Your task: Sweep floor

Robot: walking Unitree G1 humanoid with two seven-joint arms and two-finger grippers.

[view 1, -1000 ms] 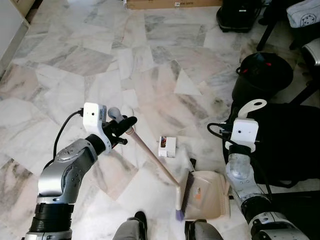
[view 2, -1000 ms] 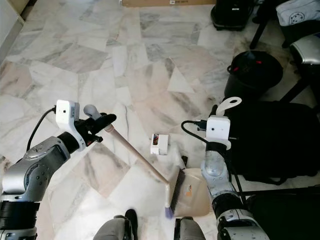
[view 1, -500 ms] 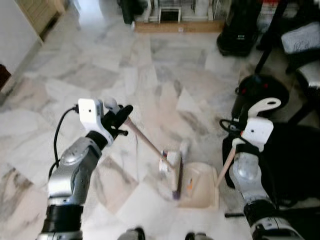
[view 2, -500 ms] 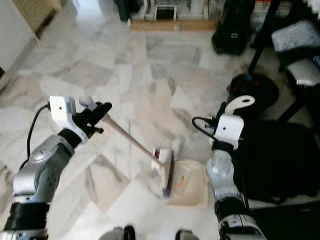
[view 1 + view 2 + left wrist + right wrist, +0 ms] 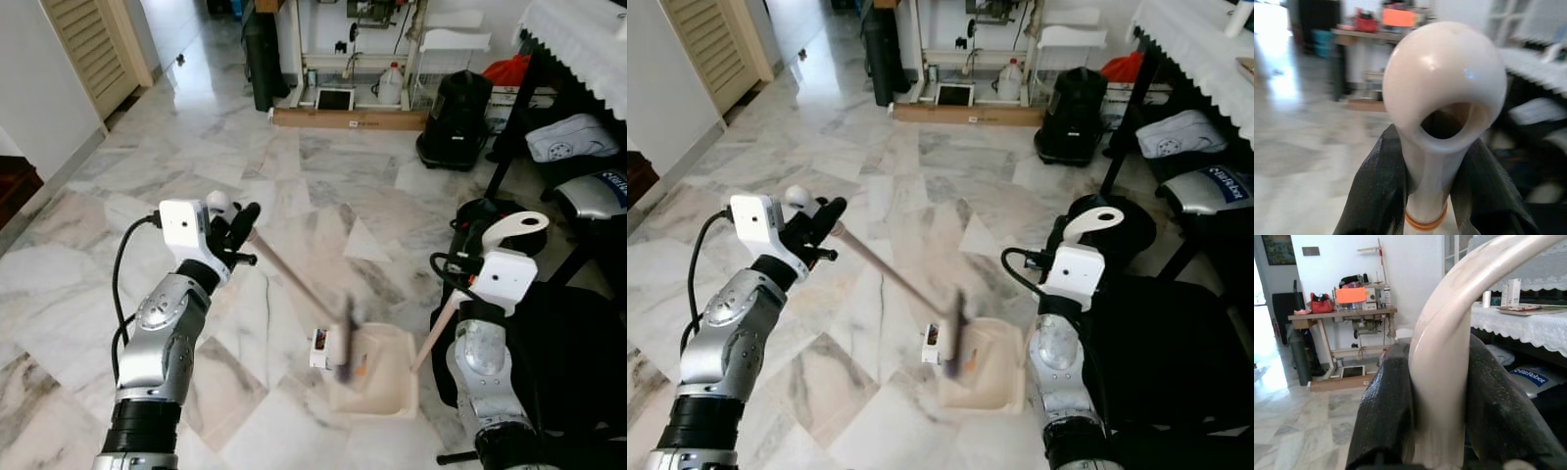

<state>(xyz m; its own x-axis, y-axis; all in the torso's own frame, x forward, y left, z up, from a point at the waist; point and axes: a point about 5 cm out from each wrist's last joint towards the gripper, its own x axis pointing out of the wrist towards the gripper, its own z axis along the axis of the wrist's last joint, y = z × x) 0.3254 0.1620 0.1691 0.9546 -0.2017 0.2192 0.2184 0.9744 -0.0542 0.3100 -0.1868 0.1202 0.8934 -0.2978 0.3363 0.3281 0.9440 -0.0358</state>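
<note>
My left gripper [image 5: 238, 231] is shut on the top of a pale broom handle [image 5: 290, 281], whose rounded end [image 5: 1444, 83] shows between the black fingers [image 5: 1376, 191]. The handle slopes down to a blurred brush head [image 5: 343, 349] at the open side of a beige dustpan [image 5: 384, 384] on the marble floor. A small white box [image 5: 318, 346] lies against the brush, beside the pan. The pan's long handle [image 5: 432, 334] rises to my right gripper [image 5: 1440, 396], which is shut on it below its curved loop [image 5: 516, 226].
A black round bin [image 5: 487, 217] and a black bag [image 5: 578, 343] stand close to my right arm. A black case [image 5: 457, 106], a flat carton [image 5: 348, 118] and a sewing table stand at the far wall. A table with a lace cloth [image 5: 583, 34] is at the right.
The head view has tilted up and shows far more of the room. The brush head has swung from the pan's side to the small box, which now lies against the pan.
</note>
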